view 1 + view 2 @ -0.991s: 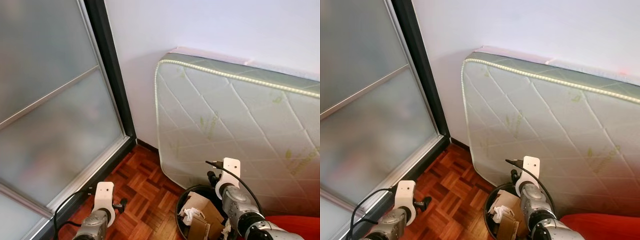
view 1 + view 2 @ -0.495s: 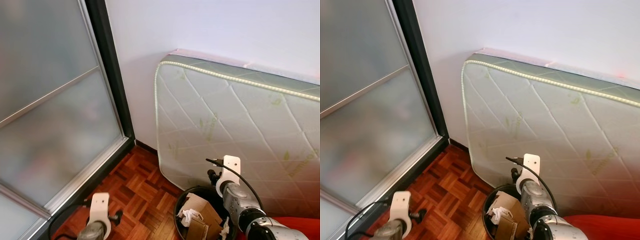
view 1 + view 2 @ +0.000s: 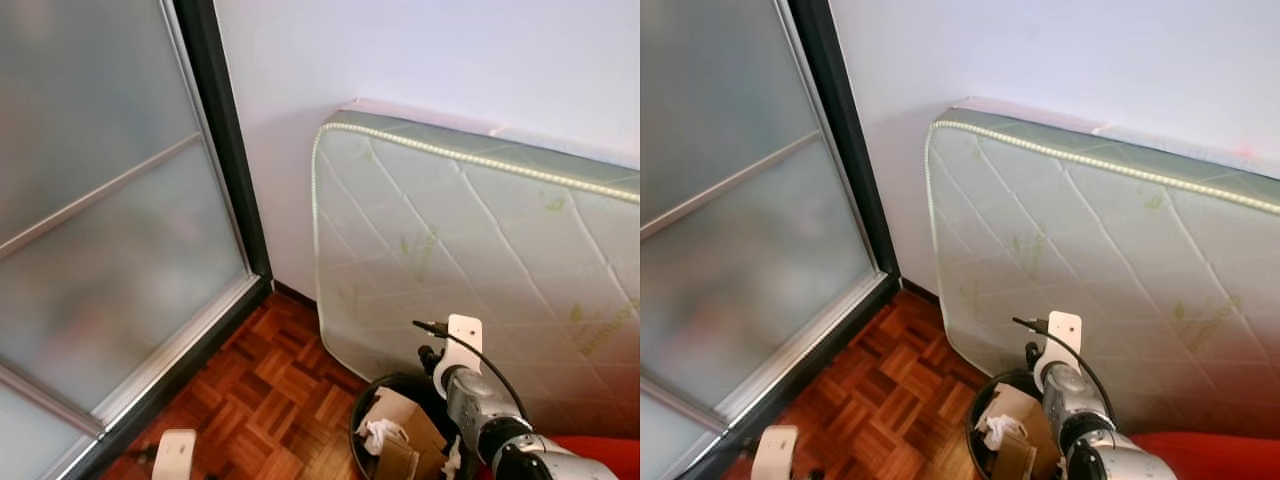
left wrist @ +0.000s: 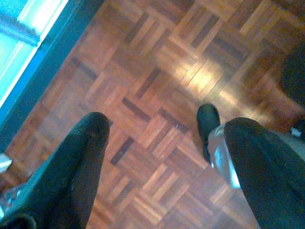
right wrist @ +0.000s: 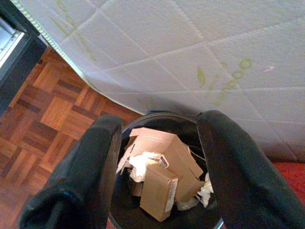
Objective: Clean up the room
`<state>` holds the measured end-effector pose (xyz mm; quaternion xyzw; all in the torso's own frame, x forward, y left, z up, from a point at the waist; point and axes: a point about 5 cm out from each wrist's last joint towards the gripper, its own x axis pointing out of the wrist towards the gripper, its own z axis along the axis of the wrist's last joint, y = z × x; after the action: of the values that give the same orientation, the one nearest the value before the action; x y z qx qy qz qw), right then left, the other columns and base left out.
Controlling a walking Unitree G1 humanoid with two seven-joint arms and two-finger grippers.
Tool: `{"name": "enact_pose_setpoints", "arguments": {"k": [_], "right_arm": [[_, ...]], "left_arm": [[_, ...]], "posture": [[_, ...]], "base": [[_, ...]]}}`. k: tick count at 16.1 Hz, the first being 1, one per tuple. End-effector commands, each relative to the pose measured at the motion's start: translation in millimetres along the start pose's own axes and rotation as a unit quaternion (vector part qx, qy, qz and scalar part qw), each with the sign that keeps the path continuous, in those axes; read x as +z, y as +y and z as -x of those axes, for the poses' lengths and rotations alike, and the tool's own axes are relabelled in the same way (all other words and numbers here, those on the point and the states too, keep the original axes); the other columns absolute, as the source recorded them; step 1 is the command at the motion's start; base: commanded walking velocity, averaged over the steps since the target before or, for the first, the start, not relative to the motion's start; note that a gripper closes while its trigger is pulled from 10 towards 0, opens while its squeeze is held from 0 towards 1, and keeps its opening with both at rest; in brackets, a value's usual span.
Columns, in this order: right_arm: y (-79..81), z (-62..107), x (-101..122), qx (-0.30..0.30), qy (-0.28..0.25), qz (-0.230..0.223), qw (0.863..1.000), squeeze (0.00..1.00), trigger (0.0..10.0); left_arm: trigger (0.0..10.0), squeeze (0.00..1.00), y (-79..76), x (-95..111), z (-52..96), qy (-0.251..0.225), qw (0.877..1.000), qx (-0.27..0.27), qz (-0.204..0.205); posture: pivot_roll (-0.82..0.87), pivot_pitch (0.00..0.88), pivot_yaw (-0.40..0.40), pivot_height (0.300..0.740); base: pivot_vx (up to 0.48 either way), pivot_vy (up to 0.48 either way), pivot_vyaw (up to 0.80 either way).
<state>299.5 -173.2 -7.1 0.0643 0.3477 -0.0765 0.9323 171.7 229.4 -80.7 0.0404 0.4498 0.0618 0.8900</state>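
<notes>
While the right gripper point(image 5: 157, 143) hovers spread, the bin point(image 5: 143, 119) holds barcoded boxes point(image 5: 159, 191).

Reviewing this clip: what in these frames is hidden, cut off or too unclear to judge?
- Black round trash bin: its bottom is hidden under brown cardboard boxes in the right wrist view.
- Frosted glass sliding door: what lies behind is blurred in the eye views.
- Quilted white mattress: cut off by the eye views' right edge.

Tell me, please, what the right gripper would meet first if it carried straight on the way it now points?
Most likely the cardboard boxes in the black bin: the right gripper, fingers open, looks down at a slant into it. Depth is unclear.
</notes>
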Motion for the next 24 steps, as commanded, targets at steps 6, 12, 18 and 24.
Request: {"name": "enact_pose_setpoints", "arguments": {"k": [6, 12, 18, 24], "right_arm": [[4.0, 0.4, -5, 0.007, 0.005, -0.009, 1.000, 0.00, 10.0], [4.2, 0.5, -5, 0.011, 0.006, -0.006, 1.000, 0.00, 10.0], [5.2, 0.4, -4, 0.012, 0.005, -0.006, 1.000, 0.00, 10.0], [5.8, 0.3, -3, 0.012, 0.004, -0.009, 1.000, 0.00, 10.0]], "left_arm": [[10.0, 0.00, -2.0, -9, 2.4, 0.006, 1.000, -0.012, -0.022], [10.0, 0.00, 1.0, -2, 0.5, 0.005, 1.000, -0.011, -0.020], [10.0, 0.00, -0.6, 2, -0.6, 0.001, 1.000, -0.013, -0.017], [10.0, 0.00, -4.8, 3, -1.1, 0.003, 1.000, -0.017, -0.017]], "posture": [[-0.05, 0.000, 0.074, 0.737], [-0.04, 0.000, 0.073, 0.737], [-0.05, 0.000, 0.075, 0.737], [-0.04, 0.001, 0.077, 0.737]], "base": [[0.000, 0.000, 0.00], [0.000, 0.000, 0.00], [0.000, 0.000, 0.00], [0.000, 0.000, 0.00]]}}
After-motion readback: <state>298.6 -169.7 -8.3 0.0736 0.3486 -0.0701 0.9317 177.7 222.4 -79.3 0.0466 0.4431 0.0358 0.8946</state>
